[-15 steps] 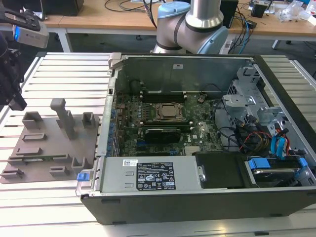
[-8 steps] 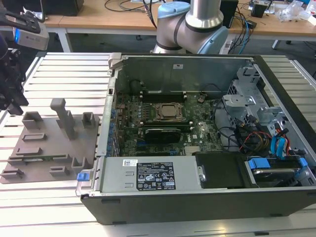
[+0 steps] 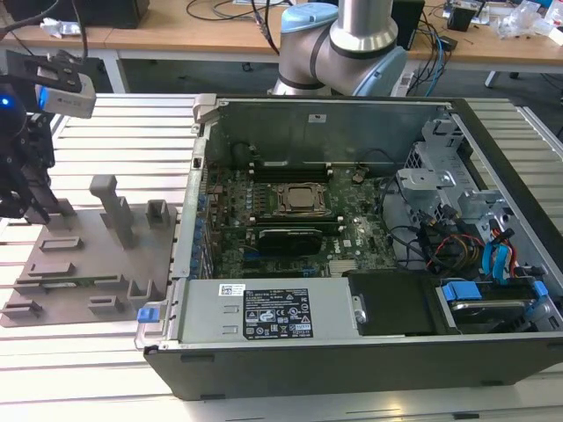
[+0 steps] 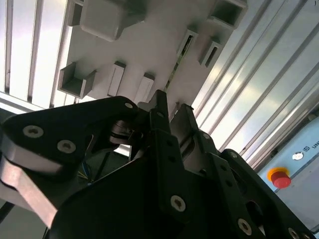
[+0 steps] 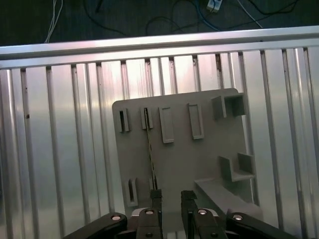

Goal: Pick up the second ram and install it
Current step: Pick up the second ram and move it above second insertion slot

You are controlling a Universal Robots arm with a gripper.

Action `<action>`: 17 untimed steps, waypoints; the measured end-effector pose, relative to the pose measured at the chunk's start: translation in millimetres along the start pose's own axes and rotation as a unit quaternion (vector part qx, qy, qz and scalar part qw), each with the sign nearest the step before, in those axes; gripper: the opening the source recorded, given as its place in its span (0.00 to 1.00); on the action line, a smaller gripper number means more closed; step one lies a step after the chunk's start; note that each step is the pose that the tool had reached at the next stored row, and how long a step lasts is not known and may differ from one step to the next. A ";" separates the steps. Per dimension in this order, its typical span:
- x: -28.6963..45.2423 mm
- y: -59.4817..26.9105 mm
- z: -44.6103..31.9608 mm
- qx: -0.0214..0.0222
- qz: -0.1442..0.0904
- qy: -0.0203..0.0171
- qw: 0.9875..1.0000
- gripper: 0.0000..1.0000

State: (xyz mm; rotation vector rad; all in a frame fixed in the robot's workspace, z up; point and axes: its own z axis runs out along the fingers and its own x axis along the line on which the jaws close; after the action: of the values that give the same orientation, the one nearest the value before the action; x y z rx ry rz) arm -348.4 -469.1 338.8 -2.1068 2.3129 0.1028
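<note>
1. Second ram stands on its thin edge in a narrow slot of the grey holder plate. The plate lies on the ribbed aluminium table. In the second wrist view the stick shows as a thin greenish line on that same plate.

2. In the first wrist view the gripper hangs above the plate's near edge. Its two fingers stand apart with bare plate visible between them, and they hold nothing.

3. The stick's long axis runs straight away from the gripper. It crosses the line along which the fingers close, so they would meet its two flat faces, not its ends.

4. The stick's near end lines up with one finger rather than with the middle of the gap. I judge this a slight sideways offset, though the camera's angle may account for part of it.

5. In the exterior view the gripper sits at the exterior view's left, over the plate. It is well apart from the open computer case and its motherboard, so the pick-up is not yet made.
</note>
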 end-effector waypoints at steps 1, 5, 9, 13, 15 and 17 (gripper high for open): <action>0.1 0.0 1.0 0.000 0.000 0.000 1.000 0.30; 0.7 -0.4 10.4 0.000 0.000 0.000 1.000 0.30; 1.2 -0.7 17.6 0.000 0.000 0.000 1.000 0.30; 1.5 -1.0 23.7 0.000 0.000 0.000 1.000 0.30; 1.7 -1.1 26.8 0.000 0.000 0.000 1.000 0.30; 2.0 -1.3 30.2 0.000 0.000 0.000 1.000 0.30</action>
State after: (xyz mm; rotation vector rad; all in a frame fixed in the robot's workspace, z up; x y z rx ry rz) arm -348.4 -469.4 308.5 -2.1069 2.3129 0.1028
